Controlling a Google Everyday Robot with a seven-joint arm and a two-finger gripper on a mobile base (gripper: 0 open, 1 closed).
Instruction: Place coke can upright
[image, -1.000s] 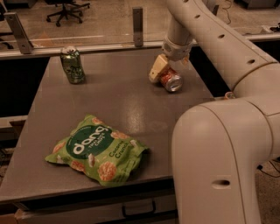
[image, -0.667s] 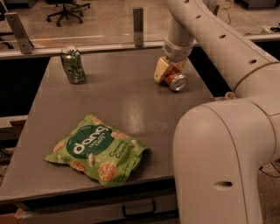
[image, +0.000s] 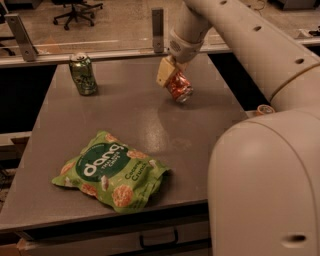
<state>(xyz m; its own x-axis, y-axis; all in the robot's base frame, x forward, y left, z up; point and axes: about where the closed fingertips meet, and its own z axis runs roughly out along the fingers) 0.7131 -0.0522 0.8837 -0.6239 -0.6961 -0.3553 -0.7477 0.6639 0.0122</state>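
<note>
The robot's broad white arm (image: 250, 45) reaches over a grey rectangular table (image: 125, 115), where a crinkled green snack bag (image: 112, 170) lies near the front edge and a green drink can (image: 83, 74) stands upright at the far left. Toward the far right, the tan-fingered gripper (image: 173, 81) — fingers clamped on the small red aluminium coke can (image: 181, 89) — holds it tilted, silver end facing down and right.

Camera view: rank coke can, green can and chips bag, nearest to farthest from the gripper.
From the gripper, over the table toward its far right:
1. coke can, tilted, in its grip.
2. green can, upright, far left.
3. Dang chips bag, near the front edge.
</note>
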